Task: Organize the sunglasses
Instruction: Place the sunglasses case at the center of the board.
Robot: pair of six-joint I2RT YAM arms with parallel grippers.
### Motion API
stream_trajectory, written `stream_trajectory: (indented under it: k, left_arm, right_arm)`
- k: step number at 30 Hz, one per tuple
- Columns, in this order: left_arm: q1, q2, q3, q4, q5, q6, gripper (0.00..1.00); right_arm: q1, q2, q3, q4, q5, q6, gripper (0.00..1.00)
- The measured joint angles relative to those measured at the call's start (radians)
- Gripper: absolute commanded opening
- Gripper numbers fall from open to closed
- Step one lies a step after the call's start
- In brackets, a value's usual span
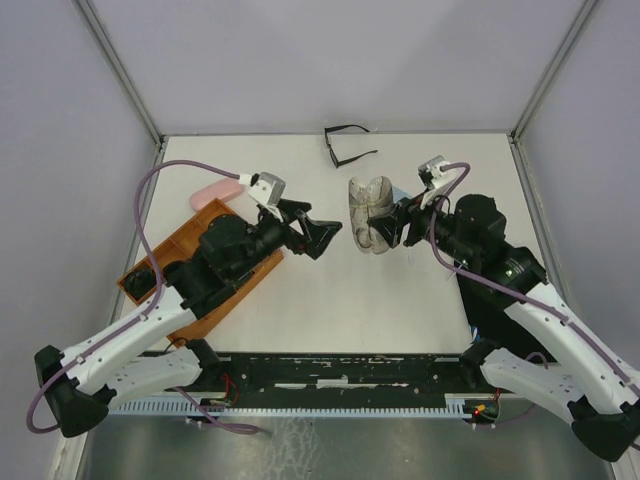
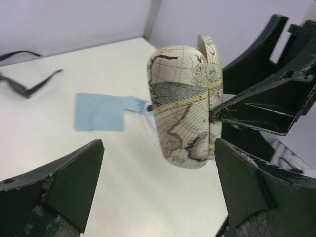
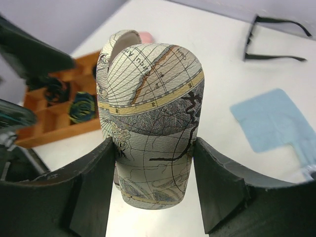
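Observation:
A thin black-framed pair of sunglasses [image 1: 349,146] lies unfolded at the far middle of the table, also in the left wrist view [image 2: 25,84] and the right wrist view [image 3: 273,40]. My right gripper [image 1: 394,226] [image 3: 153,170] is shut on a map-patterned case [image 1: 371,214] [image 3: 150,98], which stands on end with its lid ajar. Just left of the case, my left gripper [image 1: 327,238] [image 2: 158,197] is open with only bare table between its fingers. The case [image 2: 181,101] stands a little beyond its fingertips.
An orange compartment tray [image 1: 176,248] [image 3: 47,133] lies at the left under the left arm, with dark folded things in its cells. A pink case [image 1: 217,192] lies behind the tray. A light-blue cloth [image 2: 101,112] [image 3: 269,121] lies flat behind the patterned case.

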Motion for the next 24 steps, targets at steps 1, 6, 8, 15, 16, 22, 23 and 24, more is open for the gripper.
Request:
stream_trajectory:
  k: [1,6,8,15,16,22,23,24]
  left_arm:
    - [0.0,-0.021,0.0,-0.028,-0.047,0.009,0.99]
    - [0.0,-0.121,-0.015,-0.16,-0.289,0.038,0.99]
    - [0.0,-0.15,-0.024,-0.206,-0.354,0.045,0.99]
    - [0.0,-0.177,-0.024,-0.333,-0.506,0.08,0.99]
    - [0.0,-0.179,-0.024,-0.346,-0.519,0.086,0.99]
    - [0.0,-0.229,-0.036,-0.371,-0.591,0.121,0.99]
    - [0.0,-0.233,-0.036,-0.371,-0.598,0.123,0.99]
    - [0.0,-0.234,-0.036,-0.371,-0.603,0.124,0.99]
  right_arm:
    - [0.0,0.024,0.031,-0.051,0.027,-0.021,0.0]
    - [0.034,0.198,0.166,-0.236,0.162,-0.136,0.03]
    - [0.078,0.288,0.209,-0.291,0.229,-0.192,0.05]
    - [0.21,0.607,0.316,-0.402,0.433,-0.404,0.08]
    - [0.222,0.64,0.317,-0.401,0.46,-0.435,0.08]
    - [0.277,0.819,0.319,-0.362,0.655,-0.617,0.17]
    - [0.282,0.845,0.319,-0.351,0.681,-0.643,0.2]
    - [0.286,0.866,0.319,-0.338,0.701,-0.666,0.24]
